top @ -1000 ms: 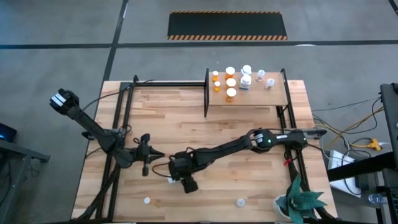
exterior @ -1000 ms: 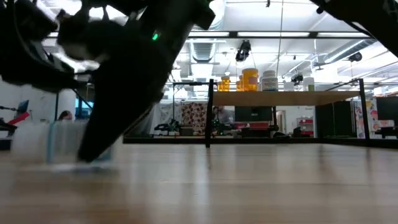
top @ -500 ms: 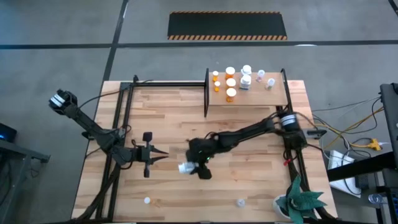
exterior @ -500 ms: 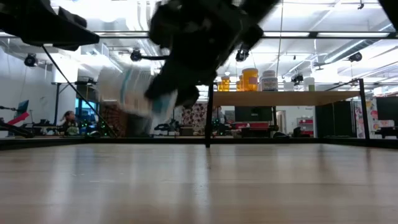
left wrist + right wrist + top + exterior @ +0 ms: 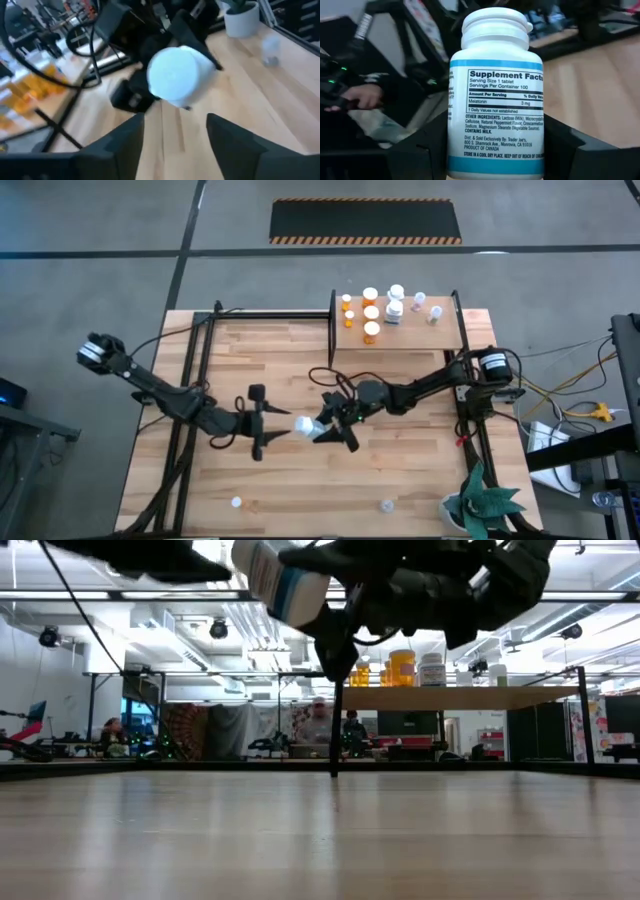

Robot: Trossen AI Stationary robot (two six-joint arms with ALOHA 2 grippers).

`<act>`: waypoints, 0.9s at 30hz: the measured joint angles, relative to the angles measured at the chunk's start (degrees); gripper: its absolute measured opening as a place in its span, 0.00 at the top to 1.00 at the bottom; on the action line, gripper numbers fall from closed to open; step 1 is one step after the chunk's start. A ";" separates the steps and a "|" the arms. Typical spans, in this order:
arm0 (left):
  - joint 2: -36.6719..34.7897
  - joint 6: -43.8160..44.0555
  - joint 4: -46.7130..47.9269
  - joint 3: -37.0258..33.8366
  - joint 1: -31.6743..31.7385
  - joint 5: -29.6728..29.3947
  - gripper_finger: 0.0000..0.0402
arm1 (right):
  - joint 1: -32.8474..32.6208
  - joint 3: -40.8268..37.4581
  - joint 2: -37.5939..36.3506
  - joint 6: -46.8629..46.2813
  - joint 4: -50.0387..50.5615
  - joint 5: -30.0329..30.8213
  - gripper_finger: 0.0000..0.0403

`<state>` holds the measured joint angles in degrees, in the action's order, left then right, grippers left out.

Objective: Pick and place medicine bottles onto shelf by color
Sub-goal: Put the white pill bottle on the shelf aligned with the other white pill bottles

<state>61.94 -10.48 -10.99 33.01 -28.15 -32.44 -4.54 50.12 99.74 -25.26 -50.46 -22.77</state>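
The right gripper (image 5: 322, 430) holds a white plastic medicine bottle (image 5: 306, 425) with a smooth white cap and a white label edged in blue bands. Its two dark fingers (image 5: 415, 155) are closed against the bottle's sides. The right wrist view reads the label clearly: a black-printed "Supplement Facts" panel, serving size one tablet, melatonin 3 mg, with an ingredients list beneath. The bottle is lifted off the light-wood plank tabletop (image 5: 420, 480); in the low view it (image 5: 280, 580) hangs tilted high above the boards, cap end pointing away from the gripper that grasps its body.

The left gripper (image 5: 268, 427) sits just beside the bottle's cap end, facing it across a small gap. Its fingers (image 5: 125, 145) are spread apart with nothing between them, and in the left wrist view the round white cap (image 5: 172, 75) fills the space just ahead of them.

Beyond the right gripper, toward the far edge of the table, stands the small light-wood shelf with thin black metal posts (image 5: 400, 340). On it a cluster of orange-bodied bottles with white caps (image 5: 371, 312) stands next to a group of white bottles (image 5: 396, 308). Two small white-capped bottles (image 5: 236, 502) and (image 5: 386, 505) lie on the tabletop near its front edge, well apart from both grippers.
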 joint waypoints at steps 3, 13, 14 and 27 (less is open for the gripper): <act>3.15 -2.01 -0.03 4.16 1.46 2.46 0.46 | 0.07 -0.39 0.30 -1.23 -1.18 -0.88 0.47; 11.58 -3.67 4.15 13.27 4.89 13.33 0.42 | 0.17 0.78 0.11 -1.92 -1.25 -7.76 0.47; 12.05 -4.12 4.41 13.80 4.92 13.51 0.42 | 0.17 0.99 0.11 -1.91 -0.89 -8.14 0.47; 12.27 -5.47 5.29 15.48 5.34 19.31 0.60 | -0.13 1.26 0.11 -2.14 -0.44 -9.88 0.45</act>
<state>74.22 -15.95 -5.71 48.50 -22.82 -13.13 -4.67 51.38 99.85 -27.40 -50.90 -32.64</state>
